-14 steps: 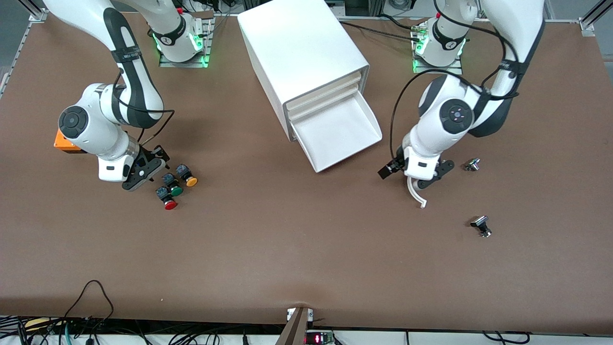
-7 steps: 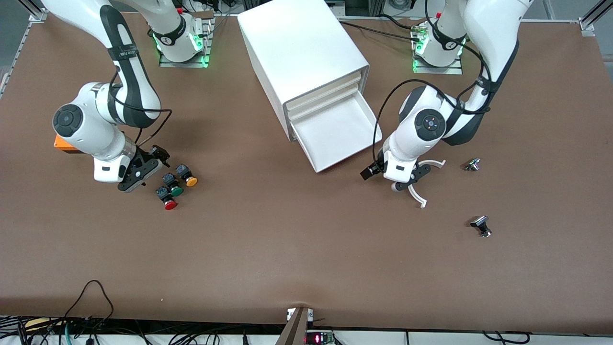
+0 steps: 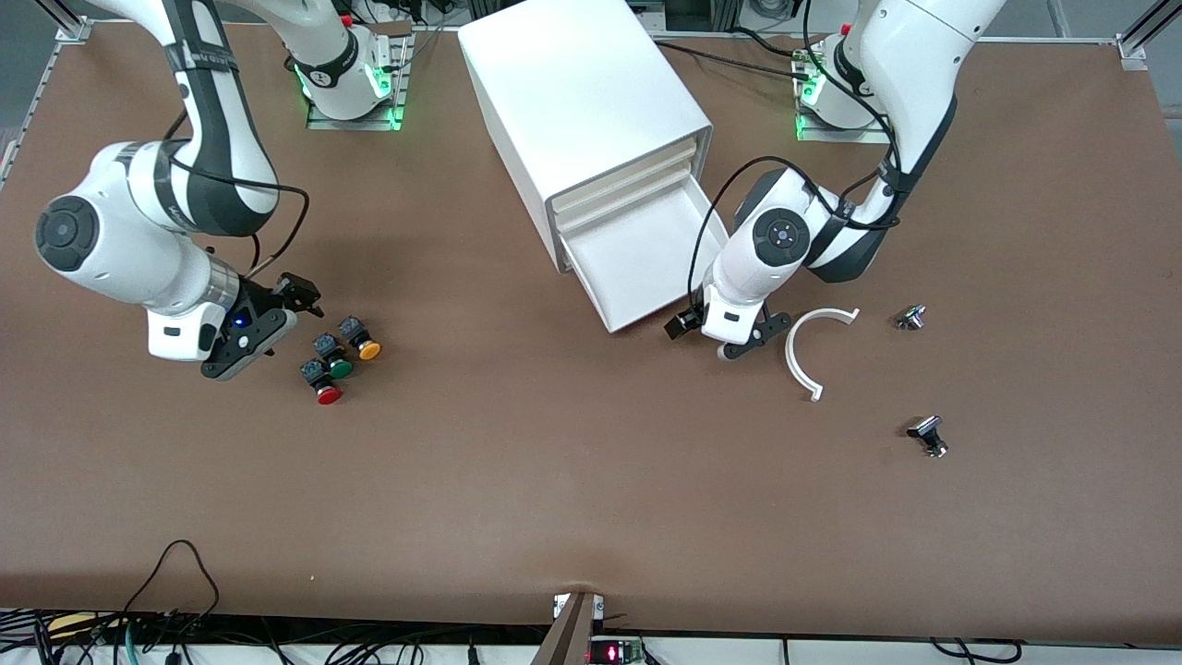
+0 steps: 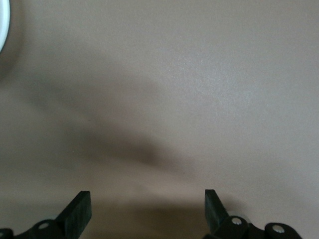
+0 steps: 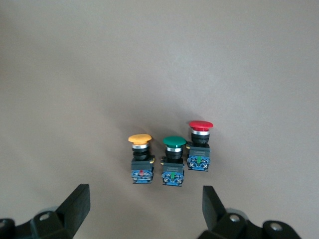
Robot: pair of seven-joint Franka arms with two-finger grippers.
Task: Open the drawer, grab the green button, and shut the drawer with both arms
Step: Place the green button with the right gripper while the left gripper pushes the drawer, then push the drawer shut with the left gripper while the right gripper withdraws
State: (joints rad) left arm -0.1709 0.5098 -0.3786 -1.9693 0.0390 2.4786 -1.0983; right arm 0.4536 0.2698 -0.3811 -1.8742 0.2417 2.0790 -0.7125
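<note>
Both arms have moved since the earlier pictures. Now the left gripper [image 3: 739, 344] sits just beside the corner of the pulled-out shallow white tray drawer [image 3: 646, 254], and the curved white plastic strip [image 3: 813, 351] it covered is plain to see on the brown table [image 3: 572, 480]. Meanwhile the right gripper [image 3: 263, 323] has lifted and pulled back a bit from the buttons.

Most of the left gripper hides under its white wrist in the front view. In the left wrist view its 2 black fingers [image 4: 79, 211] stand wide apart with only bare table between them. The right gripper's jaws are wide too and hold nothing.

Nothing lies in the drawer, at the bottom of the big white box cabinet [image 3: 582, 102].

At middle left of the front view stand 3 push buttons: the green-capped button with a dark block body [image 3: 334, 356], between the red-capped button [image 3: 321, 383] and the yellow-orange-capped button [image 3: 360, 339].
</note>
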